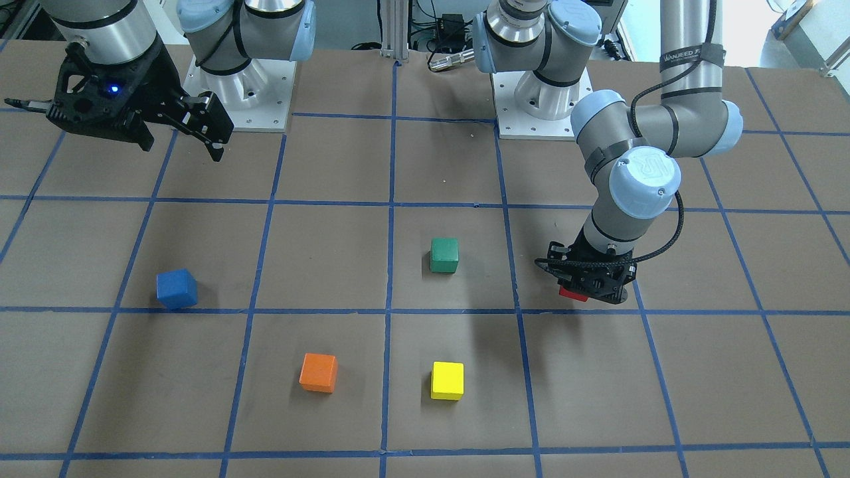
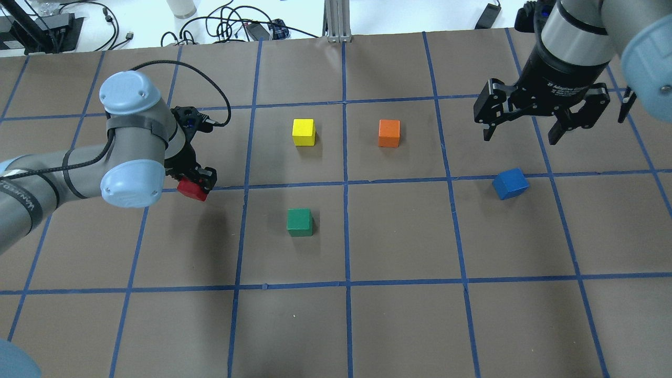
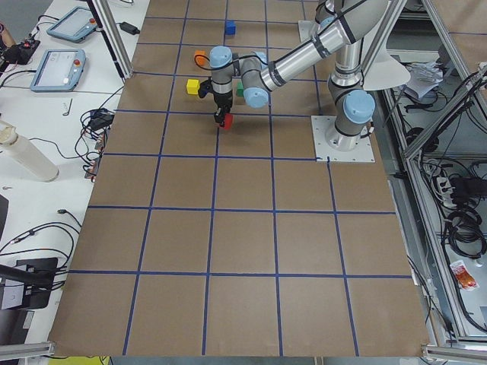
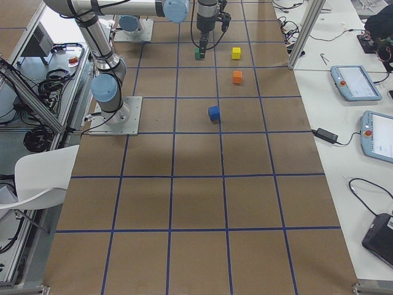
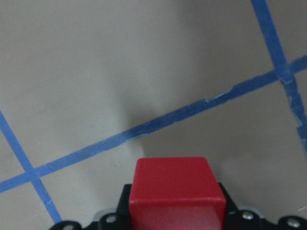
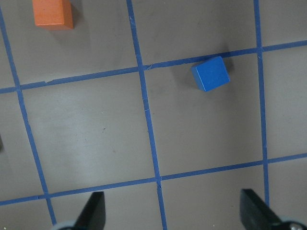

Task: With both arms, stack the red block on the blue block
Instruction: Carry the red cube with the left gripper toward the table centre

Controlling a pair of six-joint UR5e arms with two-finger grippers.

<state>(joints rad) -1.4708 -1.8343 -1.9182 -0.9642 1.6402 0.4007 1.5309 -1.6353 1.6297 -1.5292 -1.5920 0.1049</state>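
Note:
My left gripper (image 2: 197,185) is shut on the red block (image 2: 191,189) and holds it just above the table, at the left in the overhead view. The red block also shows in the left wrist view (image 5: 176,195), between the jaws, and in the front view (image 1: 572,294) under the left gripper (image 1: 588,282). The blue block (image 2: 510,183) lies on the table at the right, turned a little; it shows in the front view (image 1: 176,289) and the right wrist view (image 6: 210,73). My right gripper (image 2: 530,132) hangs open and empty, high above and beyond the blue block.
A green cube (image 2: 300,222), a yellow cube (image 2: 304,132) and an orange cube (image 2: 389,133) stand in the middle of the brown table (image 2: 346,325) with its blue tape grid. Both arm bases (image 1: 541,99) stand at the robot's edge.

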